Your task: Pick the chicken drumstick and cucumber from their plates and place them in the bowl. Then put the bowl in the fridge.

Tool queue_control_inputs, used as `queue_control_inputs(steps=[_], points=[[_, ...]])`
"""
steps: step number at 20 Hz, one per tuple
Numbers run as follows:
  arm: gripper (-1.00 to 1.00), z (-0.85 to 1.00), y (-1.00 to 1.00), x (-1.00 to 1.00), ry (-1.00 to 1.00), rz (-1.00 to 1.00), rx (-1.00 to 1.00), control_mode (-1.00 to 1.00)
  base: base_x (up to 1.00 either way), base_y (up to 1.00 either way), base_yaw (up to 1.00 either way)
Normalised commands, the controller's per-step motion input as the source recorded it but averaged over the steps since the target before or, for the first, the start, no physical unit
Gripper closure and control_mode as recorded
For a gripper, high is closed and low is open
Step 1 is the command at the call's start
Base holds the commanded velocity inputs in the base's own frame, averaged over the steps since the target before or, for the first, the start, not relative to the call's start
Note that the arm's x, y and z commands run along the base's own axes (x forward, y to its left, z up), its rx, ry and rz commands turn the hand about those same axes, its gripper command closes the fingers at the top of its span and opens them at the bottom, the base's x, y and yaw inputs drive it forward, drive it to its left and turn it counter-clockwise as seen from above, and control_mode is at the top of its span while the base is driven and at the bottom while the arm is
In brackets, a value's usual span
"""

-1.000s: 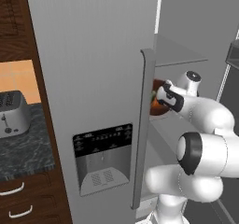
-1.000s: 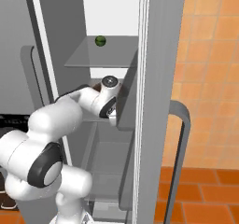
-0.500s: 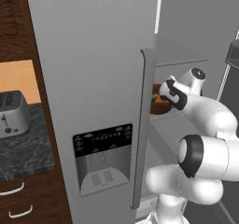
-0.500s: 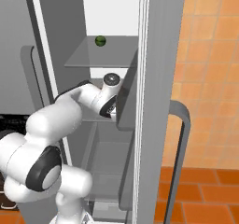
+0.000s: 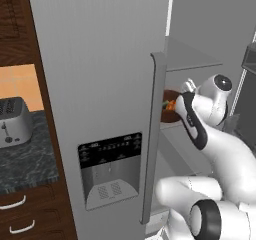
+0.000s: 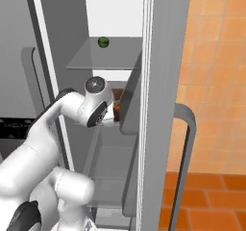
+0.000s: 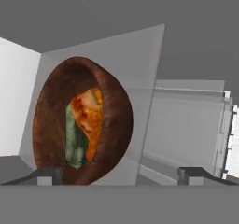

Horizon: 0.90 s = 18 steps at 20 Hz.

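Observation:
The dark reddish-brown bowl (image 7: 111,111) rests on a shelf inside the fridge (image 5: 100,59), tilted in the hand view. In it lie the orange-brown chicken drumstick (image 7: 89,115) and the green cucumber (image 7: 73,141) side by side. My gripper (image 7: 119,175) is open just in front of the bowl; one fingertip overlaps its lower rim, the other stands well off to the side past the shelf's edge. From the left base view the bowl (image 5: 168,115) peeks out past the shut door's edge. The right base view shows a sliver of the bowl (image 6: 116,109) beside my wrist. The plates are out of view.
The left fridge door with its dispenser panel (image 5: 110,166) is shut; the right door (image 6: 161,105) stands open beside my arm, its handle (image 6: 185,153) facing out. A small green ball (image 6: 103,42) sits on the glass shelf above. A toaster (image 5: 11,121) stands on the counter at left.
The jaws have opened wide and let go of the bowl, which stays on the shelf. The hand has lifted slightly and edged back.

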Motion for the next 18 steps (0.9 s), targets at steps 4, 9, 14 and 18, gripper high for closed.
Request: queue_control_inputs(steps=[4,9,14,18], points=[[-1.00,0.54,0.03,-1.00,-0.09,0.01,0.00,-1.00,0.00,0.00,0.00],[-1.00,0.69,0.09,-1.00,-0.11,0.06,0.00,-1.00,0.00,0.00,0.00],[-1.00,0.77,0.25,-1.00,-0.16,0.08,-0.08,-1.00,0.00,0.00,0.00],[-1.00,0.90,0.32,-0.99,-0.17,0.05,-0.10,-1.00,0.00,0.00,0.00]])
